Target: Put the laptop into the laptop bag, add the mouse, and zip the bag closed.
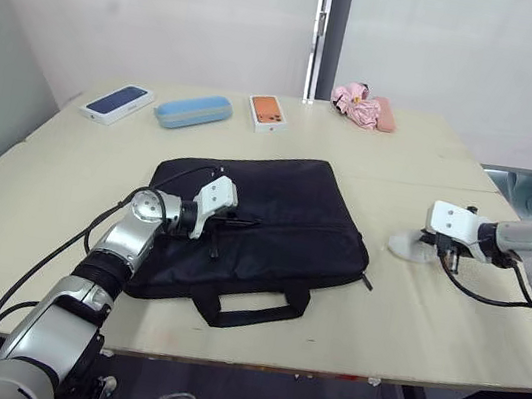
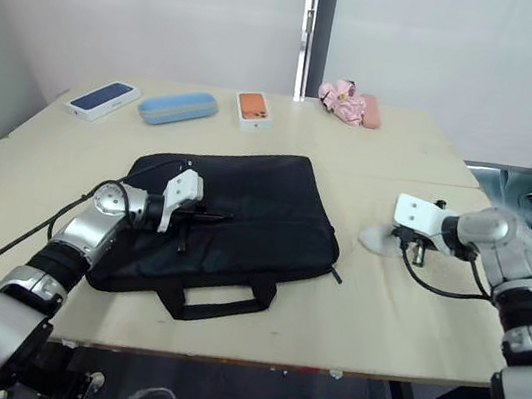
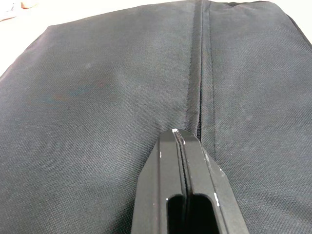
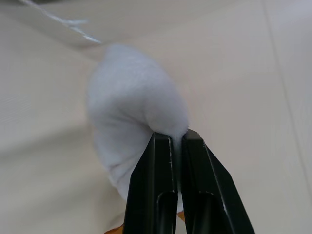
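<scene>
Lying flat, woven black laptop bag (image 1: 272, 223) under closed left claw (image 3: 181, 139); right claw (image 4: 170, 137) pinches soft white fabric item.

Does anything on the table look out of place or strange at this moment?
Nothing looks spilled or damaged. The big black fabric laptop bag lies flat but askew to the table edge. The right hand pinches a soft white fabric item, and the left hand rests shut on the bag.

Beige table (image 1: 257, 320), white walls (image 1: 154, 10)
</scene>
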Motion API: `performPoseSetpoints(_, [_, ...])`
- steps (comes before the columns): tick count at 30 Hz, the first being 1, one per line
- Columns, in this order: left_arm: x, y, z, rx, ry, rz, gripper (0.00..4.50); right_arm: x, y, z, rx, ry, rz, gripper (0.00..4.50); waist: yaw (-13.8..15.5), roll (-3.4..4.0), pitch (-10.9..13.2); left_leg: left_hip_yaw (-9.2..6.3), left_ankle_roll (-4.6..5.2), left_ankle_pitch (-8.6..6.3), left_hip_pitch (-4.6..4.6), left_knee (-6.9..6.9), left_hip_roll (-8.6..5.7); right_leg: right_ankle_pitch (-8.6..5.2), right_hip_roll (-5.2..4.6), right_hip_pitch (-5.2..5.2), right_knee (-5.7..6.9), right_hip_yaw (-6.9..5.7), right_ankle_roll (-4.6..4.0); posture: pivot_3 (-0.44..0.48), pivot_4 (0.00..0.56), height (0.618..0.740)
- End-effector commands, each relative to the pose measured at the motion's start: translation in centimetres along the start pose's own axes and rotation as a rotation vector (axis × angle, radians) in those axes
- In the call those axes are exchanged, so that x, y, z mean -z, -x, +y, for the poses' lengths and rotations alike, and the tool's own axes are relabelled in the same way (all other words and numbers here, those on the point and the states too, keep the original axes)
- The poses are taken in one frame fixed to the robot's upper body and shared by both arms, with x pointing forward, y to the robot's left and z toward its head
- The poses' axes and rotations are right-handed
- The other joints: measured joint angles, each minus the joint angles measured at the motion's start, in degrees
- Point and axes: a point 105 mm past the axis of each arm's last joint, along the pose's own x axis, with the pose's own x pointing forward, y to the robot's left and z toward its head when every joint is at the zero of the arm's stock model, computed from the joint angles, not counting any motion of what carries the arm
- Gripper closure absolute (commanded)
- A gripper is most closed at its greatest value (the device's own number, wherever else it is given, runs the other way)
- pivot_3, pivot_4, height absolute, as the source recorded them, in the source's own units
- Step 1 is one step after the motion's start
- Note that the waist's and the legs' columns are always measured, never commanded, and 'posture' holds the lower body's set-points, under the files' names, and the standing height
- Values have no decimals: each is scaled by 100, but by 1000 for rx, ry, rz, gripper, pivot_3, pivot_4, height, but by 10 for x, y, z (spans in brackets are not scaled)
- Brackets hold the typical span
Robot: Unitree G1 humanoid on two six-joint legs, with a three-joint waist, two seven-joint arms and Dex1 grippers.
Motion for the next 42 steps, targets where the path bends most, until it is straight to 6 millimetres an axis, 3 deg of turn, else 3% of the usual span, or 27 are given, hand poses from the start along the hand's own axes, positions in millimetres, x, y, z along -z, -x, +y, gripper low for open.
performPoseSetpoints(1, [71,4,-39,88,176,243,4500,-15,-1,-21,117,38,-29,4383,0,0,0,0,0,0,-1,0,0,0,0,0,0,0,0,0,150,740])
performPoseSetpoints(9, [72,4,-45,113,191,239,4500,-33,-18,-34,219,55,-76,4383,-18,1,0,4,0,0,-1,-1,-1,0,-4,-2,0,0,0,0,150,740])
performPoseSetpoints(24, [87,11,-58,150,201,317,4500,-48,-32,-50,342,68,-112,4383,-112,10,-5,8,0,-3,-2,-16,-2,-6,-10,-2,-11,-8,10,0,150,740])
performPoseSetpoints(42, [83,8,-56,145,202,301,4500,-43,-30,-60,464,27,-121,4383,-132,10,-5,11,1,-4,-4,-16,-6,-8,-18,-3,-13,-9,13,0,150,740])
